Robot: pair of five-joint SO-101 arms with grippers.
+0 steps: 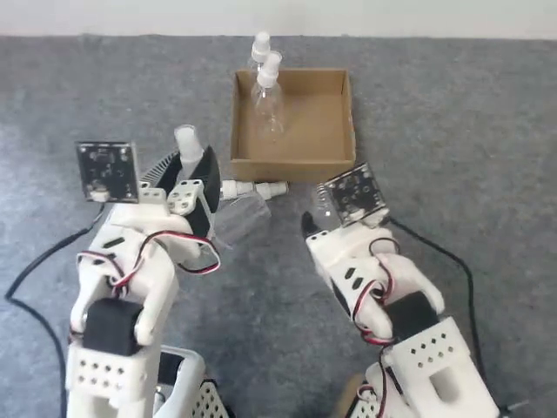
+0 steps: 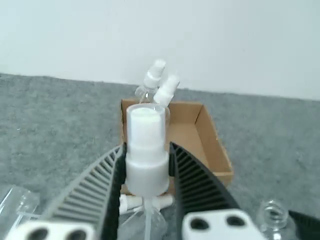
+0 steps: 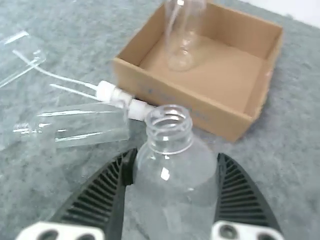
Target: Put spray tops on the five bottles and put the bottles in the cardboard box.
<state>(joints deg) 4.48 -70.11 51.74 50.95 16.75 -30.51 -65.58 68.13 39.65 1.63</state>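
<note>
My left gripper (image 1: 190, 167) (image 2: 146, 152) is shut on a white spray top (image 1: 185, 138) (image 2: 145, 125), held upright with its tube hanging down, just left of the cardboard box (image 1: 291, 165) (image 2: 216, 146). My right gripper (image 1: 319, 219) (image 3: 175, 159) is shut on an upright clear bottle (image 1: 324, 204) (image 3: 170, 131) with a bare open neck, in front of the box (image 3: 200, 112). That same bottle (image 2: 272, 212) stands to one side in the left wrist view. Two capped bottles (image 1: 268, 91) (image 2: 161, 86) lean in the box's far left corner.
Two loose spray tops (image 1: 252, 189) (image 3: 120, 97) lie end to end in front of the box. A clear bottle (image 1: 244, 218) (image 3: 75, 127) lies on its side beside them, and another clear bottle (image 3: 20, 55) (image 2: 15, 200) lies farther off. Grey carpet covers the table.
</note>
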